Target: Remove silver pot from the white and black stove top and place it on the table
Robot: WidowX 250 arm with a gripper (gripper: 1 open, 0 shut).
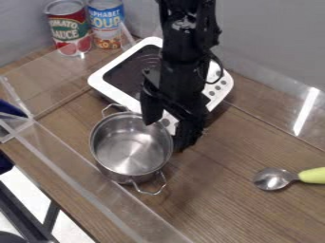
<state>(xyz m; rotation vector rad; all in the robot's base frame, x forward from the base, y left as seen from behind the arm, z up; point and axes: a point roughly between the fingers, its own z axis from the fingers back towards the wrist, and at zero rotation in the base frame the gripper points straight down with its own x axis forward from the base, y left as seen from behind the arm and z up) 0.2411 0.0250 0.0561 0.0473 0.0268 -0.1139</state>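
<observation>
The arm [191,38] runs out of the top edge, so its upper part is unseen. It stands in front of the stove top [127,71], covering the middle and right of the black glass and part of the button panel. The two cans [86,26] are cut off at the top edge, their labels reading tomato sauce and soup. The spoon [290,177] loses its handle end at the right edge. The gripper [168,121] hides a stretch of the silver pot [129,148] rim.
</observation>
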